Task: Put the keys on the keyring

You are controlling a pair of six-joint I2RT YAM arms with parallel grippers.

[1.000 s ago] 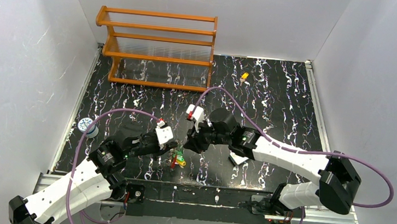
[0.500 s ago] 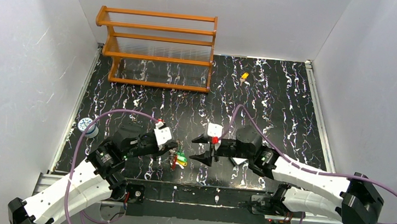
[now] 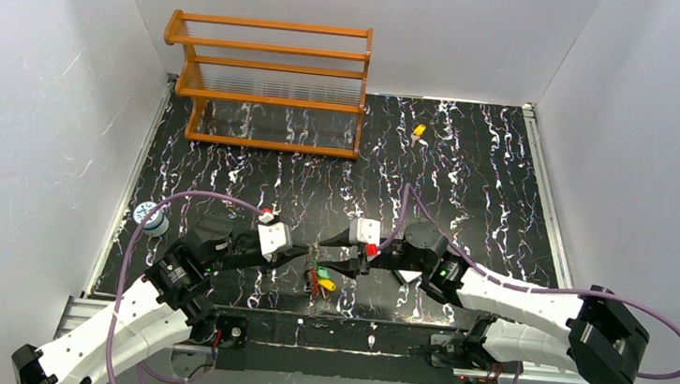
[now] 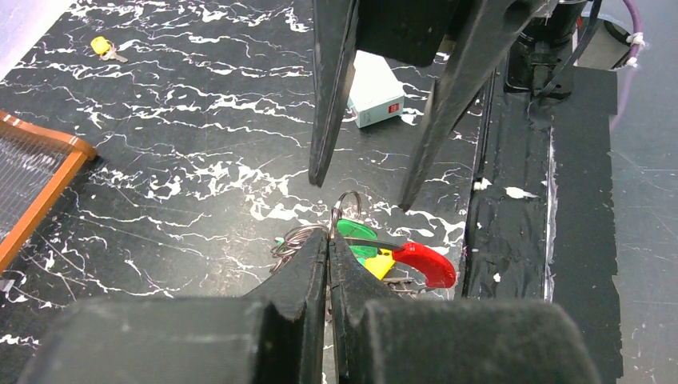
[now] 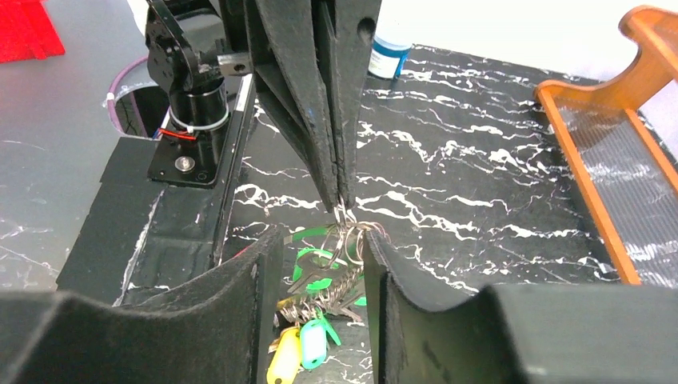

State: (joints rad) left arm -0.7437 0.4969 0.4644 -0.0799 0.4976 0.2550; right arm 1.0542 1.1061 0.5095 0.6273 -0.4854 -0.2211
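My left gripper (image 4: pixel 329 234) is shut on a thin wire loop of the keyring (image 4: pixel 345 210), and the bunch hangs from it well above the table. Green, yellow and red plastic pieces (image 4: pixel 404 258) dangle from the ring with several small metal keys (image 5: pixel 336 282). My right gripper (image 5: pixel 324 260) is open, its two fingers (image 4: pixel 329 104) on either side of the hanging bunch. In the top view the two grippers meet tip to tip near the table's front edge, at the keyring (image 3: pixel 320 275). A loose yellow-headed key (image 3: pixel 418 132) lies far back on the table.
An orange wooden rack (image 3: pixel 271 82) stands at the back left. A small blue-capped bottle (image 3: pixel 153 219) sits by the left edge. A white box with a red mark (image 4: pixel 374 100) lies under the right arm. The black front rail (image 3: pixel 341 333) runs just in front of the bunch.
The right gripper rose a little and turned, still open, and now straddles the bunch. The left gripper stayed shut and shifted slightly right with the ring.
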